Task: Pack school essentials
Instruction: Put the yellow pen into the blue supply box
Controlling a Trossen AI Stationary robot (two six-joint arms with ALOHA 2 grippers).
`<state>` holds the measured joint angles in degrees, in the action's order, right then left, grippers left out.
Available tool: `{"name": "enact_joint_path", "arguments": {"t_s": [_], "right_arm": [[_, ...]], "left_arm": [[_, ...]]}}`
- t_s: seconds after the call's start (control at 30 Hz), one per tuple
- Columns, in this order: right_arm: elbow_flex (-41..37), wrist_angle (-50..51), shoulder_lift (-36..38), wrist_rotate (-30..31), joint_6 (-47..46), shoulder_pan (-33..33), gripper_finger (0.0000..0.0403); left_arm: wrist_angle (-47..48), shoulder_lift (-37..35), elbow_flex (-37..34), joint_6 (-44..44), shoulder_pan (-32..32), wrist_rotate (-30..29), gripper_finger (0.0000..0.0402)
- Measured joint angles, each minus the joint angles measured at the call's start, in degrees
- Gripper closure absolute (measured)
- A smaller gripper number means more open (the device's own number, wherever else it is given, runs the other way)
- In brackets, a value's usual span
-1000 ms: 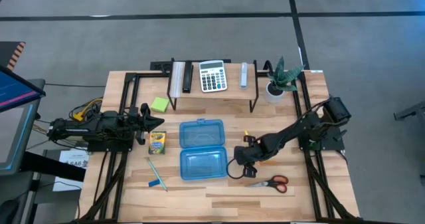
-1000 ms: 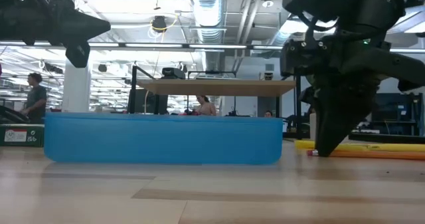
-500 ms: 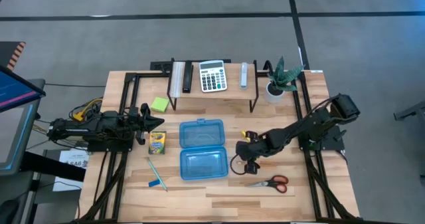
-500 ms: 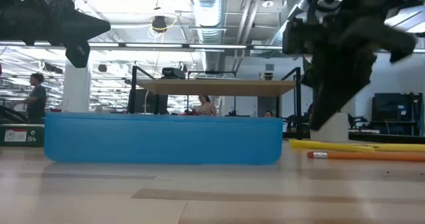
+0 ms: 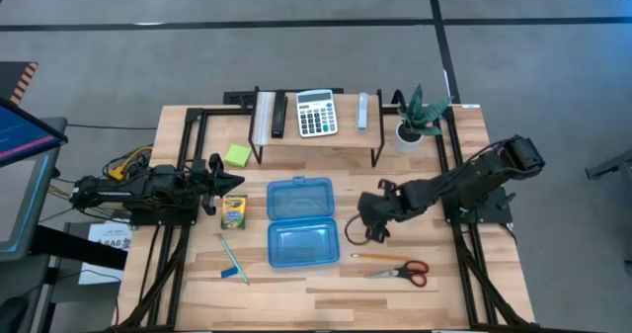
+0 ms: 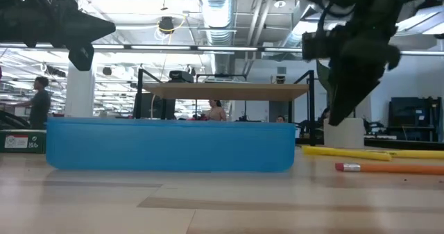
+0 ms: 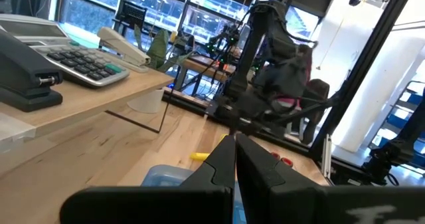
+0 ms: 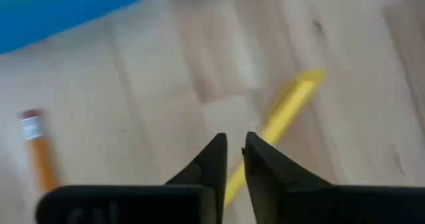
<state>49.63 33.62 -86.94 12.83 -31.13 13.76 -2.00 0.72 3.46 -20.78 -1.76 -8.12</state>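
The right gripper (image 5: 372, 224) hangs above the table (image 5: 444, 284) just right of the open blue case (image 5: 300, 222), its fingers (image 8: 216, 159) parted by a narrow gap and pinching nothing. A second ago it stood low with its tips down at the pencils; it has since risen and moved back toward the shelf. The orange pencil (image 6: 388, 168) has shifted: it now lies free on the wood just above the red-handled scissors (image 5: 400, 271), apart from the gripper, its eraser end farther right in the low view than before. The yellow pencil (image 8: 279, 127) lies on the table beneath the raised fingers, not touching them.

The left gripper (image 7: 234, 159) waits at the table's left side, fingers pressed together and empty, unmoved. Just beside it sits the crayon box (image 5: 233, 210), with the sticky-note pad (image 5: 236, 155) near the shelf (image 5: 316, 143) and the blue pen (image 5: 232, 258) left of the case, all where they were.
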Motion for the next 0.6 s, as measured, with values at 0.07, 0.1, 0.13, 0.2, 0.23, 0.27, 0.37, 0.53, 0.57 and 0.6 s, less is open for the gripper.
{"name": "enact_joint_path", "arguments": {"t_s": [0.07,0.1,0.13,0.2,0.23,0.27,0.37,0.53,0.57,0.6], "right_arm": [[-1.35,-1.1,-0.22,-0.74,-0.38,-1.96,0.0303],[-1.98,-1.59,-0.51,-0.96,-0.36,-2.92,0.0292],[-2.55,-1.85,-0.61,-0.97,-0.3,-3.92,0.0282],[-3.43,-3.74,-0.51,-0.93,0.33,-6.13,0.0259],[-3.92,-5.05,-0.5,-0.93,0.67,-7.22,0.0248],[-4.47,-6.18,-0.5,-0.94,0.96,-8.24,0.0238],[-5.42,-7.58,-0.52,-2.33,2.26,-11.1,0.0212],[-6.65,-10.92,-1.72,-3.91,3.99,-13.4,0.0189],[-6.67,-10.87,-1.68,-4.11,4.16,-13.51,0.0188],[-6.63,-11.91,-2.24,-4.18,4.23,-13.48,0.0187]], "left_arm": [[0.0,0.0,0.0,-0.02,0.0,-0.02,0.0401],[-0.02,0.01,0.0,-0.02,0.0,-0.02,0.0401],[0.0,0.01,0.0,-0.02,0.0,-0.02,0.0401],[0.0,-0.01,0.0,-0.02,0.0,-0.02,0.0401],[0.0,0.0,0.0,-0.02,0.02,0.0,0.0401],[0.02,0.0,0.0,-0.02,0.01,0.0,0.0401],[0.02,-0.01,0.0,0.0,0.02,0.0,0.0401],[0.07,0.0,0.0,0.02,0.01,0.0,0.0401],[0.09,0.01,0.0,0.02,0.0,-0.01,0.0401],[0.09,0.01,0.0,0.02,0.02,-0.02,0.0401]]}}
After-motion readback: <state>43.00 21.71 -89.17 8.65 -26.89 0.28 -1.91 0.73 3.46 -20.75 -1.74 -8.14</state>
